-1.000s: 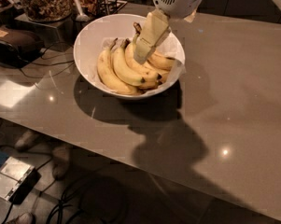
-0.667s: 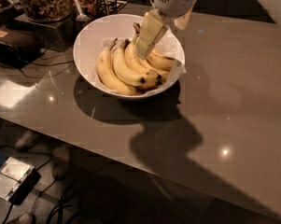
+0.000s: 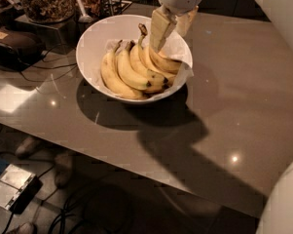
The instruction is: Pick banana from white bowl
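Observation:
The white bowl (image 3: pixel 95 43) stands on the grey table, lined with crumpled white paper and holding several yellow bananas. My gripper (image 3: pixel 165 40) reaches down from the top of the view over the bowl's right side. Its pale fingers (image 3: pixel 160 28) straddle the upper end of the rightmost banana (image 3: pixel 168 63), which curves from under the fingers down towards the right rim. The gripper is not yet shut on that banana. The banana's lower part still lies against the other bananas (image 3: pixel 124 72). Its upper end is hidden behind the front finger.
Glass jars of snacks (image 3: pixel 46 1) and a metal scoop (image 3: pixel 82 11) stand at the back left. A dark device with cables (image 3: pixel 14 45) lies left of the bowl. The table's front edge (image 3: pixel 112 167) runs diagonally, with floor, cables and boxes below.
My gripper has shifted slightly right. The upper end of the rightmost banana has not been lifted. The bowl has not moved.

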Available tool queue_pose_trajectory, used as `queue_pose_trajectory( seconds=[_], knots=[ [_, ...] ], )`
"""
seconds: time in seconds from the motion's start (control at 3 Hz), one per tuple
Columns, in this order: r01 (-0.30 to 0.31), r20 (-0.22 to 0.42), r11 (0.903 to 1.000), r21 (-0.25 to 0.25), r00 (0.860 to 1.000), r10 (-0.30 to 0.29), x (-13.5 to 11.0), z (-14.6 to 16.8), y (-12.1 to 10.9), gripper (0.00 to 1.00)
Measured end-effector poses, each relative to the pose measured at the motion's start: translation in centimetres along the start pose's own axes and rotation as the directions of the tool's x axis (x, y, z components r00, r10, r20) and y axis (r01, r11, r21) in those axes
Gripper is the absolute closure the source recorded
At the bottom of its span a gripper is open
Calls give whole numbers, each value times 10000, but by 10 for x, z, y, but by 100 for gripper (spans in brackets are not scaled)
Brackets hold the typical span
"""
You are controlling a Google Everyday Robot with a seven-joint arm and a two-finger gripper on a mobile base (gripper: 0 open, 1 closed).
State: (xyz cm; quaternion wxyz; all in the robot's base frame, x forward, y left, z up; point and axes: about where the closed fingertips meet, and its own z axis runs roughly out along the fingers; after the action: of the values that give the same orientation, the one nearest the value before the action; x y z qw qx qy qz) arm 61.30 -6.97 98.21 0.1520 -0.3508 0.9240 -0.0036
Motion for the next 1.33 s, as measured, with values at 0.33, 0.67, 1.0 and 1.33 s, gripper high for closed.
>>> queue_pose_trajectory(
  seconds=[0.33,0.67,1.0,1.33],
  knots=[
    [-248,-190,9997,-56,9995,247,-2,11,-4,49],
    [-400,-475,9991,-130,9981,393,0,24,-5,53],
    [-415,-783,9987,-281,9962,392,2,39,-2,54],
    [-390,-1029,9984,-414,9941,346,2,51,0,52]
  ],
)
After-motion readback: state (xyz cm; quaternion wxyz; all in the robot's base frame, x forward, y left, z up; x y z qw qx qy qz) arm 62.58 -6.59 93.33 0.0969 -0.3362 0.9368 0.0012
